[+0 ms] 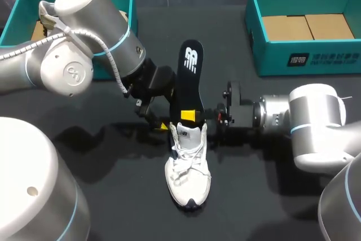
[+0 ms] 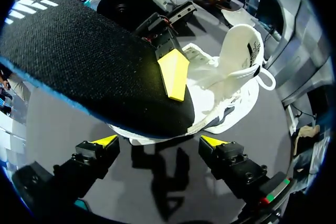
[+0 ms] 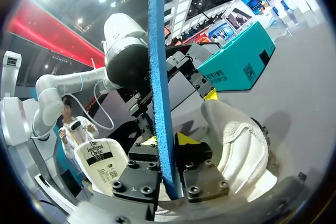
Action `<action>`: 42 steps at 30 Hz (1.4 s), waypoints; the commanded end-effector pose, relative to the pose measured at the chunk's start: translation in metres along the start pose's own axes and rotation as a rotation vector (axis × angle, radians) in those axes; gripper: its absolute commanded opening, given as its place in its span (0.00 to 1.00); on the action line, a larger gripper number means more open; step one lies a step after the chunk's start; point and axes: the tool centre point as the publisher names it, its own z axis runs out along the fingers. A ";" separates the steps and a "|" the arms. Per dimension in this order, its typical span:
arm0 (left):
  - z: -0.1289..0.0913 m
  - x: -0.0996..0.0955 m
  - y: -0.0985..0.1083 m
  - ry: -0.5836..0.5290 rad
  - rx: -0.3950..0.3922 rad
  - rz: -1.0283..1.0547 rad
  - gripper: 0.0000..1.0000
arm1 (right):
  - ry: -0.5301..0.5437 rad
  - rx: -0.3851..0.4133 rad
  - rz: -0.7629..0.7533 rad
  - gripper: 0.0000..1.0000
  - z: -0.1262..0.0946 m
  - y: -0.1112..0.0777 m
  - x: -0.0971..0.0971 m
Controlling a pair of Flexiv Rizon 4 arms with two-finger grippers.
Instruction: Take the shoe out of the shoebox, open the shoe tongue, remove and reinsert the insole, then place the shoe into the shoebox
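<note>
While one white shoe [image 1: 188, 165] lies mid-table, toe toward 6 o'clock, one black insole [image 1: 190, 77] rises from its opening toward 12. Two teal boxes: left shoebox [image 1: 12, 21] at 10 o'clock, right shoebox [image 1: 271, 55] at 2. Right gripper [image 3: 169, 141], arm level from 3 o'clock, pinches the insole's lower end. Left gripper [image 2: 158, 141], arm from 10 o'clock, fingers spread, holding nothing, beside the heel.

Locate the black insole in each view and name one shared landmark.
Head view: insole upright, rising from the white shoe.
Left wrist view: insole ahead of the open left pincer, over the white shoe.
Right wrist view: insole edge-on, clamped in the right pincer.
Shared landmark: the white shoe.
</note>
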 end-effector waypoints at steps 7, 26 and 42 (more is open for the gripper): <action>0.000 0.000 0.000 0.000 -0.001 0.001 1.00 | -0.005 0.021 -0.018 0.27 0.000 0.010 0.004; 0.000 0.000 0.000 0.000 -0.001 0.001 1.00 | 0.019 0.048 -0.017 0.00 0.001 0.040 -0.008; 0.000 0.000 0.000 0.000 -0.001 0.001 1.00 | -0.033 0.054 0.142 0.00 -0.002 -0.005 -0.010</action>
